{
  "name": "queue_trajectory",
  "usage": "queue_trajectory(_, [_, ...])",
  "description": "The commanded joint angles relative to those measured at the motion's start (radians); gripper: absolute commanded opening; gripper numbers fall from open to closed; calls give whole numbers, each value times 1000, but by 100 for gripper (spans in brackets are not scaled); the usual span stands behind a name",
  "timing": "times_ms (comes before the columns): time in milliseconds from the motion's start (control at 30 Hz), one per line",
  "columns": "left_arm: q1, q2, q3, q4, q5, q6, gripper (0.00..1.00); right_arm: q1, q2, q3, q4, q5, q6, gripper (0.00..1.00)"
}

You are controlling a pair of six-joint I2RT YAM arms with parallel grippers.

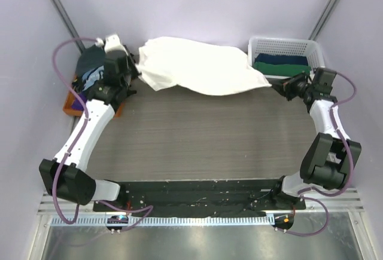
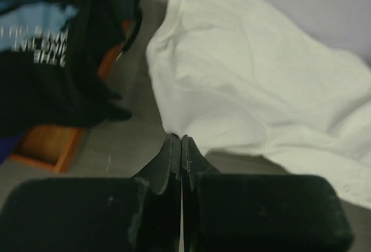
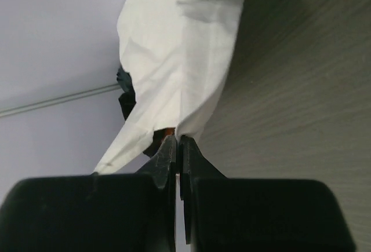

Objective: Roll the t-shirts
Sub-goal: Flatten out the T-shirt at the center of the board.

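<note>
The white t-shirt (image 1: 197, 66) hangs stretched in the air over the far side of the table (image 1: 209, 140), between the tray (image 1: 70, 106) of dark shirts (image 1: 90, 69) on the left and the basket (image 1: 281, 43) on the right. The left gripper (image 2: 178, 140) has its fingers pressed together on the shirt's left edge. The right gripper (image 3: 177, 140) pinches the shirt's right corner the same way.

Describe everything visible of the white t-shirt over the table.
The white t-shirt is plain cream, soft cotton-looking cloth, no print showing. It hangs spread and wrinkled in the air over the far side of the table, stretched left to right. Its right corner narrows to a point at the shut right gripper, which seems to pinch it. The shut left gripper meets its left edge; a pinch there cannot be confirmed.
</note>
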Motion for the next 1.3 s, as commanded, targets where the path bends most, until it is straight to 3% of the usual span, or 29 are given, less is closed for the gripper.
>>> queue_trajectory(0, [4,-309,-242,-46,-97,-113,0,16,-242,-186,21,22,-111,1])
queue_trajectory(233, [4,-655,-618,-173,-32,-269,0,16,-515,-484,-87,159,-182,1])
queue_trajectory(433, [3,-911,-733,-345,17,-353,0,16,-766,-646,-248,211,-259,1])
queue_trajectory(633, [3,-897,-806,-314,67,-382,0,16,-851,-734,-304,254,-263,1])
queue_trajectory(833, [3,-731,-760,-314,-1,-382,0,16,-842,-778,-306,248,-260,1])
queue_trajectory(967, [3,-719,-776,-198,-5,-394,0,28,-743,-763,-164,257,-263,1])
queue_trajectory(1067, [4,-668,-766,-164,28,-406,0,123,-556,-649,-85,290,-283,1])
queue_trajectory(1133, [3,-619,-755,-135,43,-409,0,261,-412,-491,-88,431,-322,1])
queue_trajectory(1267, [3,-562,-740,-67,45,-412,0,396,-211,-274,-64,582,-351,1])
